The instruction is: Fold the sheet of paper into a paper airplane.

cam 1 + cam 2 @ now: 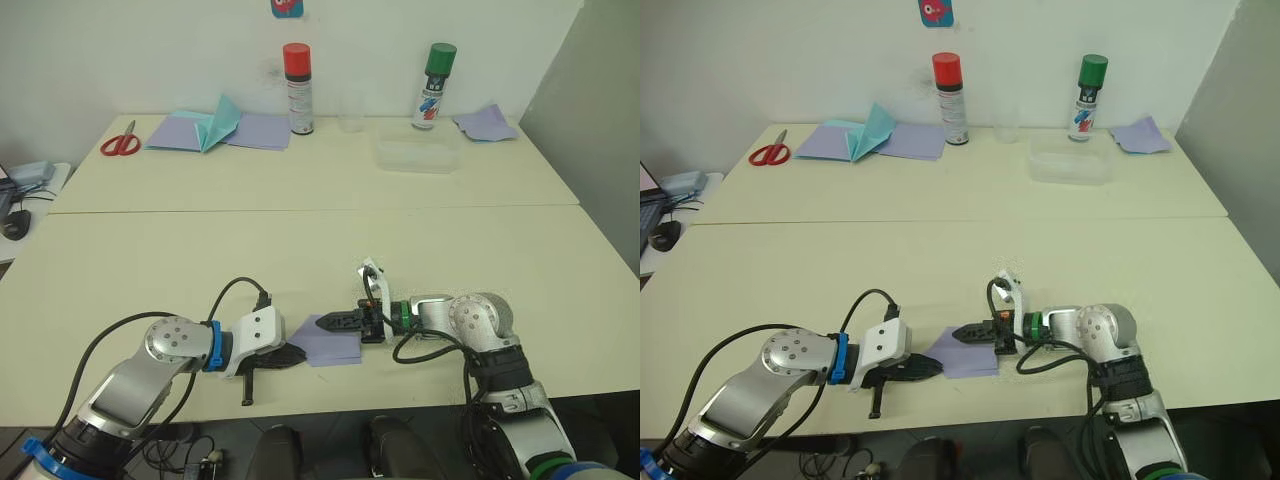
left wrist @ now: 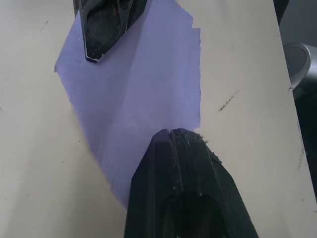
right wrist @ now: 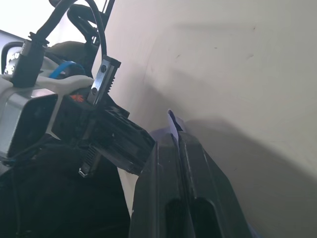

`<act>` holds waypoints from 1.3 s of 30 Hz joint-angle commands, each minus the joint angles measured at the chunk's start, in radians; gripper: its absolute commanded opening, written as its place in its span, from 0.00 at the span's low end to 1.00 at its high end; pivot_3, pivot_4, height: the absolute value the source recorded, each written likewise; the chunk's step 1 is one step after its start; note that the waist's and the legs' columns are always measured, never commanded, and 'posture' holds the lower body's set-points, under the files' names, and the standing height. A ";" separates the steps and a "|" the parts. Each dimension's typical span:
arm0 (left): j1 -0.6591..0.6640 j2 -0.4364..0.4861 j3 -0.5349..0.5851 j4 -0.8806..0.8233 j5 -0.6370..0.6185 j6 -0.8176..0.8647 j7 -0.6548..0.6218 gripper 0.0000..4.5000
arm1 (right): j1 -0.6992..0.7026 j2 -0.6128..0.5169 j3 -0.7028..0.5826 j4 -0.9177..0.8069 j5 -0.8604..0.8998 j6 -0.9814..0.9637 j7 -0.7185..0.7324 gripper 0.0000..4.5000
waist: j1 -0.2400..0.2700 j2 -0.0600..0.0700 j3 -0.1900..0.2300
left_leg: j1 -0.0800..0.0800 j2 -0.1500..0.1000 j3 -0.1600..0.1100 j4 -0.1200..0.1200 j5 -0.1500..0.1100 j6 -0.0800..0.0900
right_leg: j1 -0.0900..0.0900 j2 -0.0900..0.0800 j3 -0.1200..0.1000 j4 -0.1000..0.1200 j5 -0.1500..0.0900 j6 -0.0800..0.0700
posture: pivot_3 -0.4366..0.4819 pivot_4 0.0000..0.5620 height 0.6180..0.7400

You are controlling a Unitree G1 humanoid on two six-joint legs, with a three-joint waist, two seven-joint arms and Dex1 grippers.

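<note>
The lavender sheet of paper (image 1: 337, 346) lies flat near the table's front edge, partly folded, with crease lines and a layered edge (image 2: 143, 89). My left gripper (image 1: 300, 353) comes in from the left. Its black fingers are shut, and their tip (image 2: 171, 133) rests on the paper's near-left edge. My right gripper (image 1: 323, 322) reaches in from the right, also shut, with the paper's edge pinched between its fingertips near the far-left corner. In the left wrist view the right gripper (image 2: 94, 53) holds the paper opposite my own fingers. The two tips are a few centimetres apart.
Along the back of the table are red scissors (image 1: 120, 143), a teal paper piece (image 1: 220, 122) on lavender sheets (image 1: 258, 131), a red-capped can (image 1: 298, 90), a green-capped can (image 1: 433, 85), a clear container (image 1: 415, 155) and a lavender scrap (image 1: 485, 122).
</note>
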 commanded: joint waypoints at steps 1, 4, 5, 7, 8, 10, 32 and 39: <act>0.033 0.013 -0.039 0.019 0.026 0.007 -0.016 0.00 | 0.020 -0.065 0.116 -0.082 -0.087 -0.190 0.126 0.01 | -0.001 0.000 0.000 | 0.000 0.000 0.000 0.000 0.000 0.000 | 0.000 0.000 0.000 0.000 0.000 0.000 | 0.48 0.27 1.00; 0.036 0.017 -0.036 0.024 0.027 0.002 -0.019 0.00 | 0.033 -0.111 0.199 -0.110 -0.156 -0.341 0.221 0.01 | -0.001 0.000 0.000 | 0.000 0.000 0.000 0.000 0.000 0.000 | 0.000 0.000 0.000 0.000 0.000 -0.001 | 0.48 0.27 1.00; 0.035 0.017 -0.035 0.027 0.027 0.001 -0.020 0.00 | 0.037 -0.111 0.205 -0.108 -0.169 -0.373 0.230 0.01 | -0.001 0.000 0.000 | 0.000 0.000 0.000 0.000 0.000 0.000 | 0.000 0.000 0.000 0.000 -0.001 -0.001 | 0.48 0.27 1.00; 0.033 0.017 -0.033 0.029 0.027 0.003 -0.020 0.00 | 0.036 -0.121 0.232 -0.107 -0.215 -0.452 0.258 0.01 | -0.001 0.000 0.000 | 0.000 0.000 0.000 -0.001 0.000 0.000 | -0.001 0.000 0.000 0.000 -0.001 -0.001 | 0.48 0.27 1.00; 0.032 0.017 -0.030 0.030 0.026 0.005 -0.020 0.00 | 0.036 -0.129 0.250 -0.109 -0.242 -0.496 0.274 0.01 | 0.000 0.000 0.000 | 0.000 0.000 0.000 -0.001 0.000 0.000 | -0.001 0.001 -0.001 0.000 -0.001 -0.002 | 0.48 0.27 1.00; 0.034 0.020 -0.022 0.026 0.020 0.015 -0.019 0.00 | 0.037 -0.136 0.263 -0.114 -0.264 -0.535 0.297 0.01 | 0.000 0.000 0.000 | 0.000 0.000 0.000 -0.001 0.000 0.000 | -0.001 0.001 -0.001 0.000 -0.001 -0.002 | 0.48 0.27 1.00; 0.064 0.064 0.081 0.023 -0.068 0.117 -0.008 0.00 | 0.083 -0.188 0.407 0.046 -0.636 -1.018 0.425 0.01 | -0.001 0.000 0.001 | 0.001 0.001 -0.001 -0.001 0.000 0.000 | -0.001 0.002 -0.002 0.002 -0.004 -0.007 | 0.48 0.27 1.00; 0.011 0.071 0.183 0.009 -0.204 0.235 -0.035 0.00 | 0.068 -0.189 0.410 0.097 -0.690 -1.039 0.413 0.01 | -0.001 0.000 0.001 | 0.003 0.001 -0.001 -0.001 0.000 0.000 | 0.000 0.002 -0.002 0.002 -0.005 -0.009 | 0.48 0.27 1.00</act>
